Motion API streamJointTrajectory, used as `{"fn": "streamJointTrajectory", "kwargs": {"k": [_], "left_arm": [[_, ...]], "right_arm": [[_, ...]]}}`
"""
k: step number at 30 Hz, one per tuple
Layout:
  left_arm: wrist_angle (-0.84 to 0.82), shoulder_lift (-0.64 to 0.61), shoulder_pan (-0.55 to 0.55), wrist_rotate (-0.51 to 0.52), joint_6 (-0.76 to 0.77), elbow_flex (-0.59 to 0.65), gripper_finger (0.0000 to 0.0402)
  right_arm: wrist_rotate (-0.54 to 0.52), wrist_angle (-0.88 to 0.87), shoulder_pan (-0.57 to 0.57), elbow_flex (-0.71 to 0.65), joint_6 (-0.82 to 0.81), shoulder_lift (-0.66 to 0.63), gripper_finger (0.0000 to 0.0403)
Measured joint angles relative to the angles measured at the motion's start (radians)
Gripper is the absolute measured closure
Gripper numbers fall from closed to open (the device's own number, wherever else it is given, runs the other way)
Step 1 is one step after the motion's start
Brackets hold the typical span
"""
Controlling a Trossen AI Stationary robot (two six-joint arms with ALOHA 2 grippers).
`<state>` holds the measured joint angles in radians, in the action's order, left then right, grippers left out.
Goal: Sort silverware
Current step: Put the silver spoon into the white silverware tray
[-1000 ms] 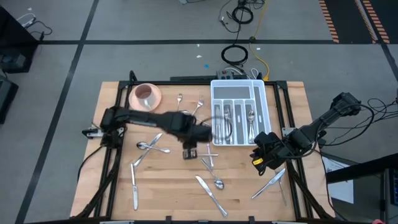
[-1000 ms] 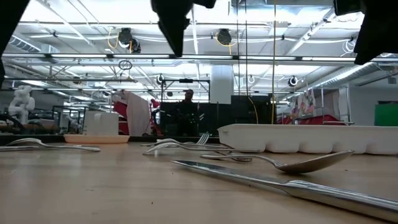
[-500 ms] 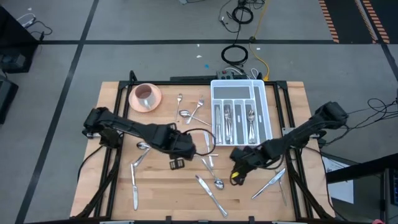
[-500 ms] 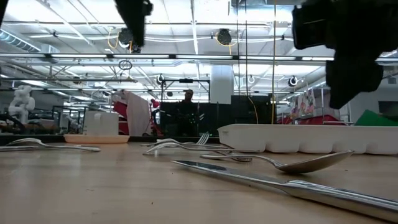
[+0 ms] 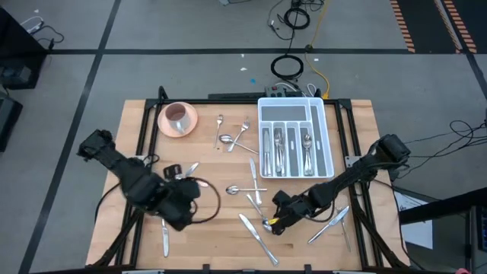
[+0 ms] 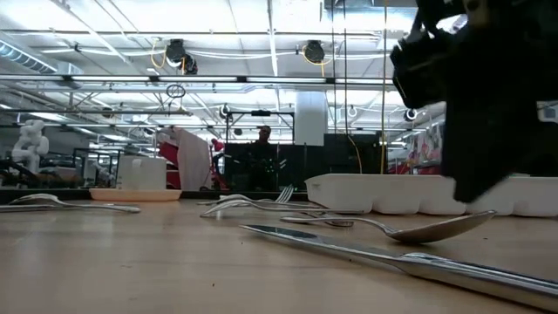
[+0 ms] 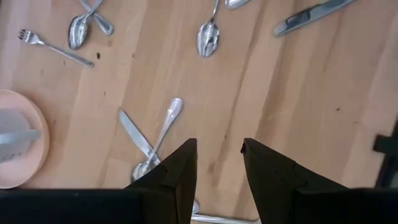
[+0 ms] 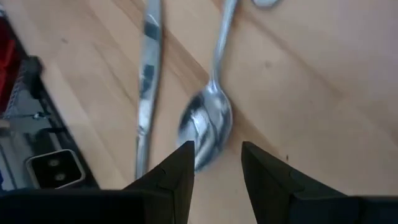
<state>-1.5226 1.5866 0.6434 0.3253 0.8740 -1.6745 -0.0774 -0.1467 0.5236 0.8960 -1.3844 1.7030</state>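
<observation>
Here, the right gripper, jaws open over a spoon near the table's front edge, should straddle the bowl squarely; left gripper open, empty.

The scene was lit brightly and evenly from above. In the low view, rows of ceiling lights were blown out to white glare, and the right gripper was reduced to a dark silhouette against them. The nearest knife was rendered soft. In the right wrist view, a spoon was smeared by blur. Only faint shadows were cast on the table.
</observation>
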Motion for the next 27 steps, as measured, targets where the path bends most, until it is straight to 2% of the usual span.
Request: {"fn": "streamJointTrajectory", "kwargs": {"k": [10,22,25,27], "left_arm": [[-0.006,-0.025,0.171,0.117,0.196,0.0,0.0263],[-0.007,-0.024,0.21,0.2,0.219,0.0,0.0263],[-0.007,-0.024,0.21,0.227,0.219,0.0,0.0263],[-0.007,-0.024,0.21,0.242,0.216,0.0,0.0263]], "right_arm": [[-0.011,-0.004,0.041,0.079,-0.095,0.095,0.0277],[-0.046,0.0,0.051,0.09,-0.175,0.143,0.0279],[-0.063,0.003,0.049,0.09,-0.186,0.144,0.0295],[-0.072,0.005,0.046,0.09,-0.186,0.144,0.0323]]}}
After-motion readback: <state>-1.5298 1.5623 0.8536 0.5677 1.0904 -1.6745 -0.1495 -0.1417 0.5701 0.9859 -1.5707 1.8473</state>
